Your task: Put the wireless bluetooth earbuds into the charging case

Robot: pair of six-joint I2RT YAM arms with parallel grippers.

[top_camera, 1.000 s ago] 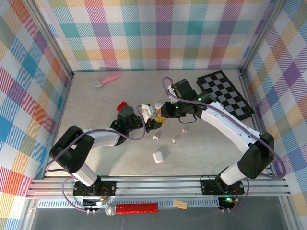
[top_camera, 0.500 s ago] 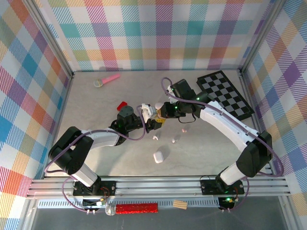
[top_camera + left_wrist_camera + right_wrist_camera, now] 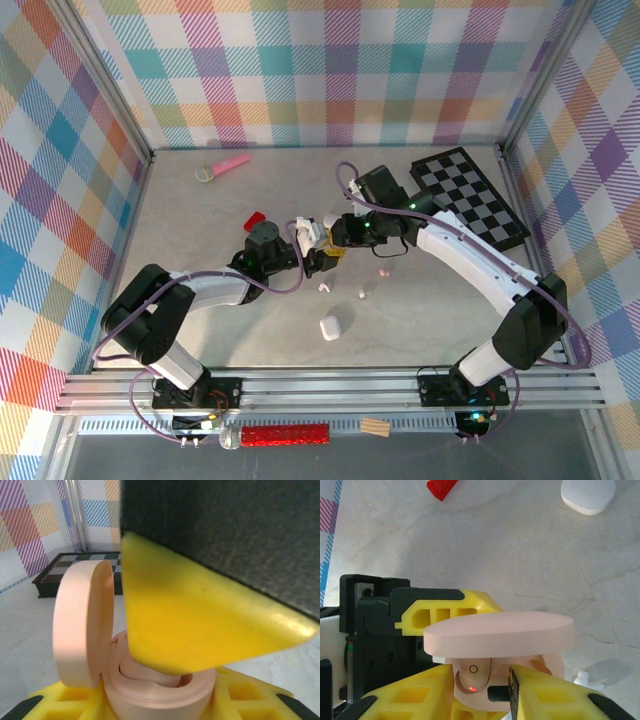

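R gripper (image 3: 481, 682): jaws apart, straddling a pink earbud (image 3: 472, 674), gap visible both sides. Bud sits in the well of the pink case (image 3: 500, 635), lid up. L gripper (image 3: 155, 702) is clamped on the case base. You've got a white earbud (image 3: 322, 287) loose on the table (image 3: 200, 230) just below, and a white case (image 3: 330, 326) nearer the arm bases.

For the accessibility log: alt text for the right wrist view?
Open pink charging case clamped in the left gripper's fingers, an earbud seated inside between the right gripper's parted yellow fingers. Behind on the table: a white case and a red object.
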